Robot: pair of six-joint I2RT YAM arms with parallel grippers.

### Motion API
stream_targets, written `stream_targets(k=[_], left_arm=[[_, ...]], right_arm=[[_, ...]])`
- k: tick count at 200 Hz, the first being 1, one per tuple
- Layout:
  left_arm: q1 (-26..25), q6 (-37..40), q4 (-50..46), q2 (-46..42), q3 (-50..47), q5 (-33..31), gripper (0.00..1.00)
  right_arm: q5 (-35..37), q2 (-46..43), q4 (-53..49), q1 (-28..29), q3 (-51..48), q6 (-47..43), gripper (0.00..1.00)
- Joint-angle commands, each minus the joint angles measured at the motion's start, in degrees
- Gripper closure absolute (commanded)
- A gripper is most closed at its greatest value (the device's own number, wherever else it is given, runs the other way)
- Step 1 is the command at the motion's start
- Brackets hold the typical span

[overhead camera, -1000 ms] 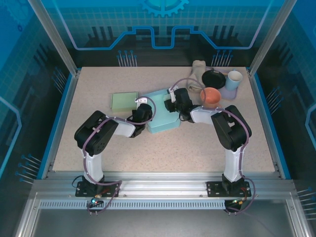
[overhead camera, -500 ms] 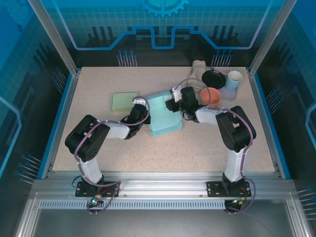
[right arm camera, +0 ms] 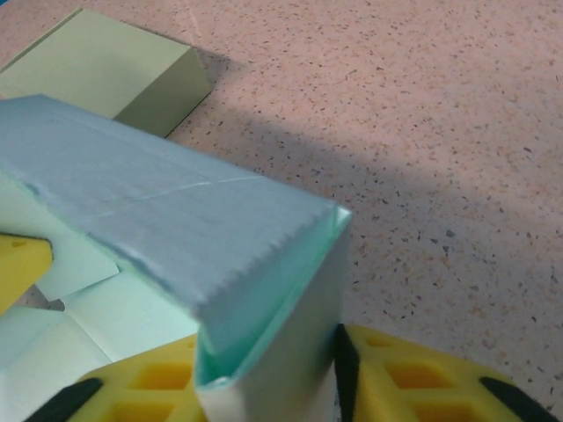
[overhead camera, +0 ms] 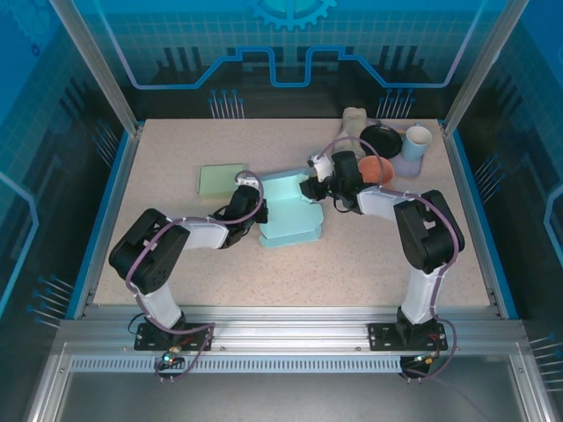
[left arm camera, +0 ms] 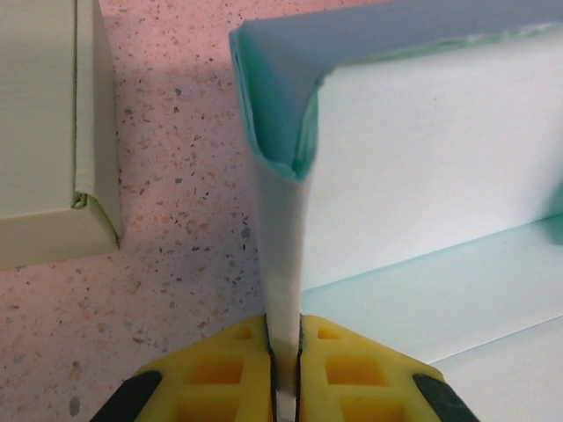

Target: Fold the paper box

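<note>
The teal paper box [overhead camera: 290, 217] lies partly folded in the middle of the table, one wall standing along its far side. My left gripper [overhead camera: 253, 207] is at its left edge. In the left wrist view the yellow fingers [left arm camera: 237, 369] are shut on a thin upright side wall of the box [left arm camera: 422, 158], and the gripper [left arm camera: 283, 356] pinches it tight. My right gripper [overhead camera: 314, 188] is at the box's far right corner. In the right wrist view a doubled-over wall of the box [right arm camera: 176, 229] stands between the yellow fingers [right arm camera: 413, 382], and that gripper [right arm camera: 273, 387] is closing on it.
A closed light green box [overhead camera: 221, 180] sits to the left of the teal one, close to my left gripper. At the back right stand an orange bowl [overhead camera: 376, 169], a black disc [overhead camera: 380, 139], a pale cup [overhead camera: 416, 141] and a beige object [overhead camera: 354, 123].
The teal box has slid slightly toward the front. My left arm has stretched out lower to the left; my right gripper has barely shifted, still on the wall.
</note>
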Motion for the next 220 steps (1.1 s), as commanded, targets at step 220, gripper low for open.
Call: stream_targets(k=[220], left_arm=[[-4.94,-17.86,-21.03,-7.66,6.04,-18.37,0.89]], right_arm=[[42.01,-1.63,-5.23,12.07,3.53,0.32,0.64]])
